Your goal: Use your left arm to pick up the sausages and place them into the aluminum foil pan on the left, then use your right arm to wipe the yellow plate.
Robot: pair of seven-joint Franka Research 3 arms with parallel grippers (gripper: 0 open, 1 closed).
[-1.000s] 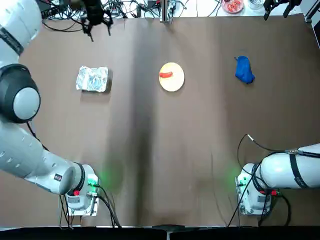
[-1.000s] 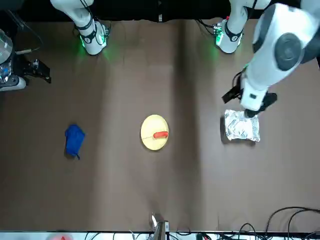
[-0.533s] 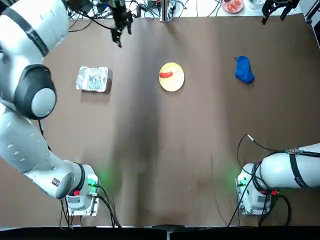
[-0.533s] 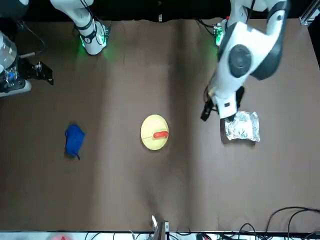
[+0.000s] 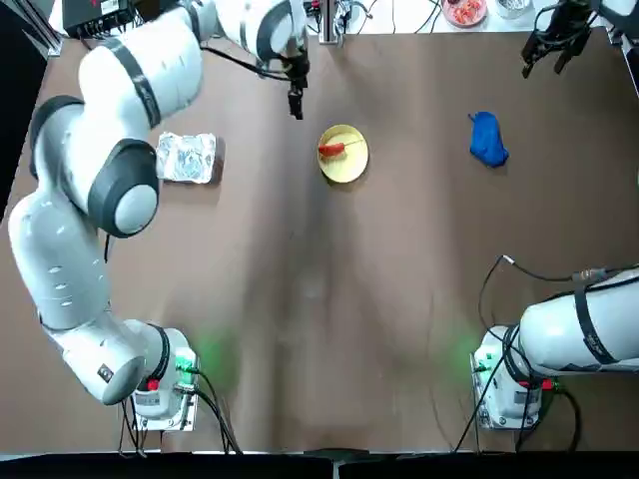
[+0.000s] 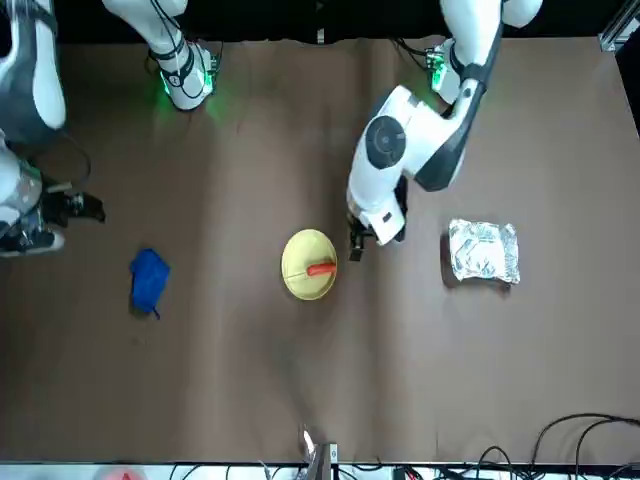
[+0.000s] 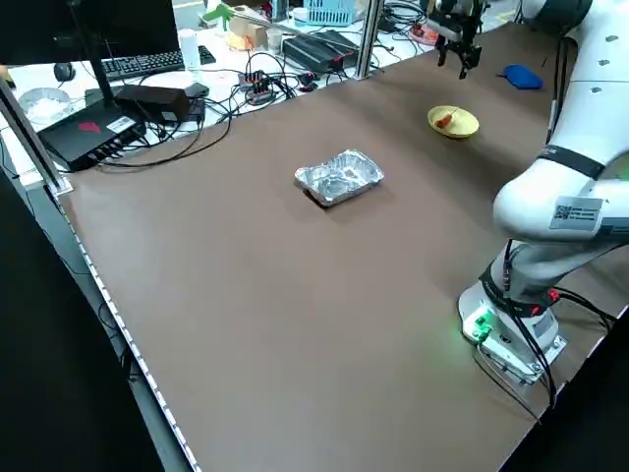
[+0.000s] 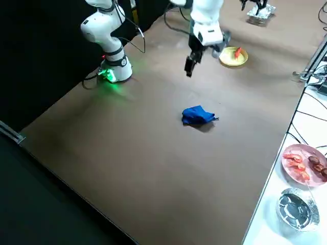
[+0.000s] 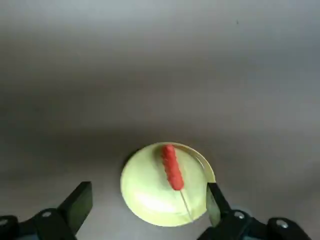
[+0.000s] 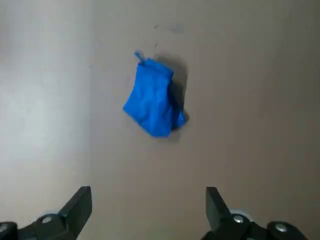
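The sausages [image 5: 330, 150] are one small red-orange piece on a thin stick, lying on the yellow plate [image 5: 345, 160] mid-table at the far side. My left gripper [image 5: 296, 100] hangs open above the table, just left of the plate and slightly beyond it. In the left wrist view the sausages [image 9: 172, 167] and plate [image 9: 145, 187] lie below the spread fingers [image 9: 80, 200]. The aluminum foil pan [image 5: 186, 158] sits to the left, empty. My right gripper [image 5: 547, 45] is open, raised over the far right corner.
A crumpled blue cloth [image 5: 487, 139] lies right of the plate; it is below my right gripper [image 10: 147, 200] in the right wrist view. Cables and dishes crowd the bench beyond the far edge. Bare brown table stretches between the plate and the arm bases.
My left gripper has swept right from above the foil pan's far side to just beside the plate. The right gripper has shifted slightly near the far right corner.
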